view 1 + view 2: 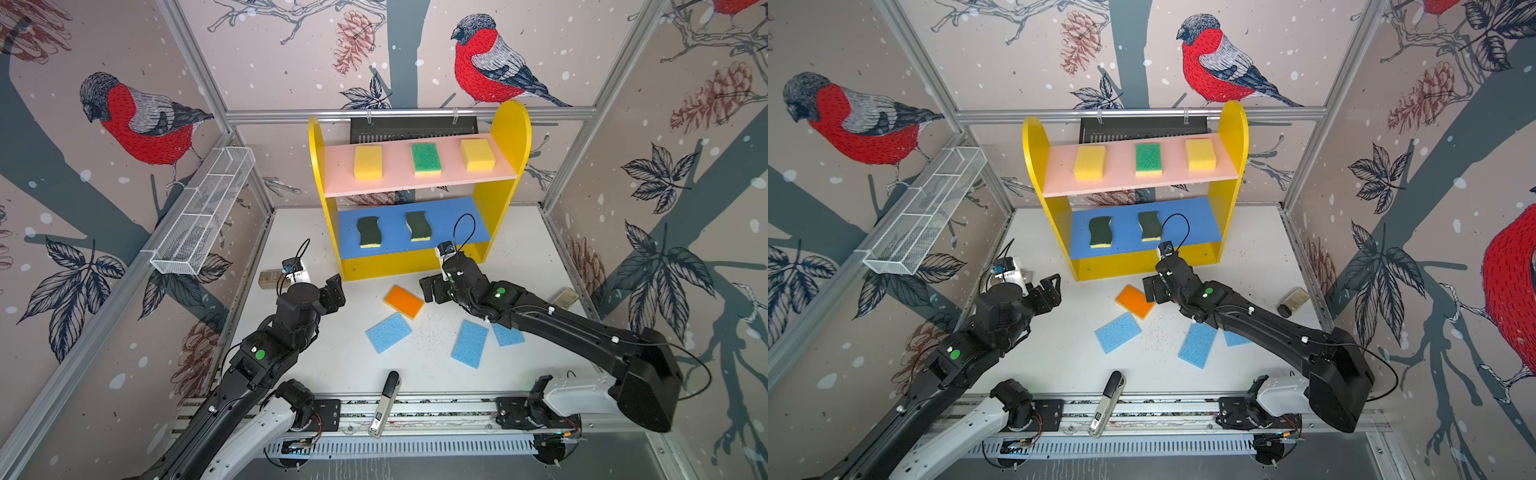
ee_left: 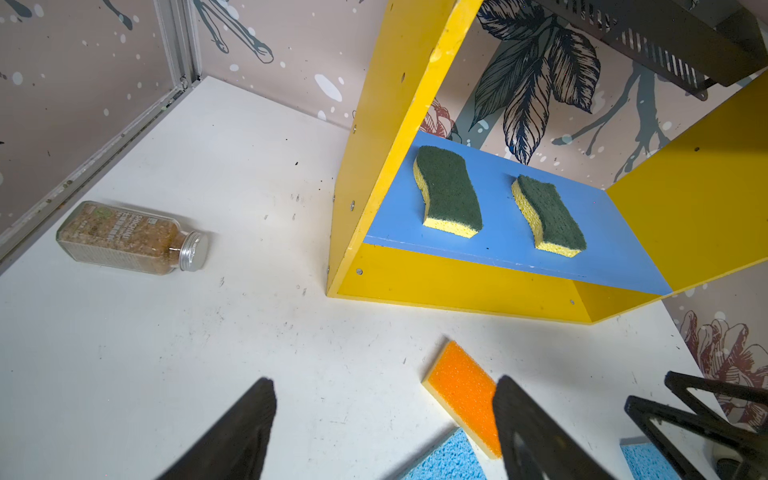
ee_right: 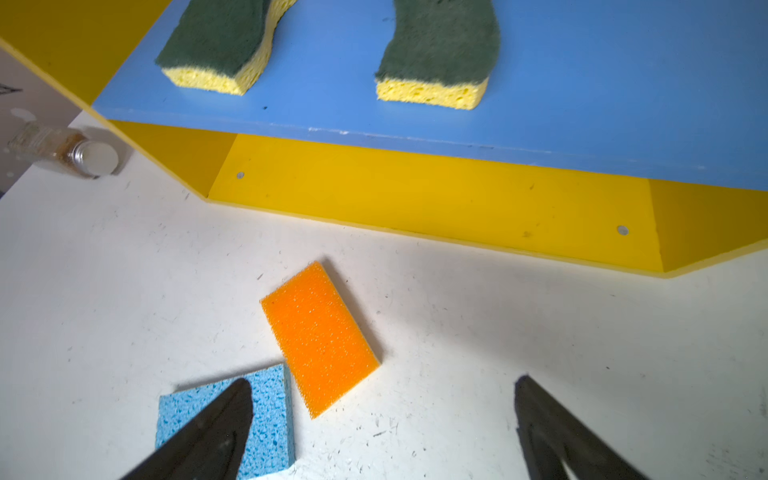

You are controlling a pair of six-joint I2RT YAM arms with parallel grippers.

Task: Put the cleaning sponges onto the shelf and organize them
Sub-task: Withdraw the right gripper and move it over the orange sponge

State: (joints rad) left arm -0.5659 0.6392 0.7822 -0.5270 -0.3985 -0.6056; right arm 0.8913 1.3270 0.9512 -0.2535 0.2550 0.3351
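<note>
The shelf (image 1: 505, 137) stands at the back. Its pink upper board (image 1: 395, 170) carries a yellow sponge (image 1: 368, 163), a green-topped one (image 1: 425, 158) and another yellow one (image 1: 478, 154). Two dark green wavy sponges (image 1: 369, 231) (image 1: 419, 225) lie on the blue lower board (image 1: 457, 228). On the table in front lie an orange-topped sponge (image 1: 403, 301) (image 3: 320, 336) and three light blue sponges (image 1: 388, 332) (image 1: 469, 343) (image 1: 507, 336). My right gripper (image 1: 434, 291) (image 3: 384, 384) hangs open just right of the orange sponge. Left of it, my left gripper (image 1: 334, 293) (image 2: 384, 386) is open and empty.
A brownish bottle (image 2: 133, 239) lies left of the shelf, and a second bottle (image 1: 565, 297) lies by the right wall. A white wire mesh basket (image 1: 203, 216) hangs on the left wall. A black-and-white tool (image 1: 384, 403) rests on the front rail.
</note>
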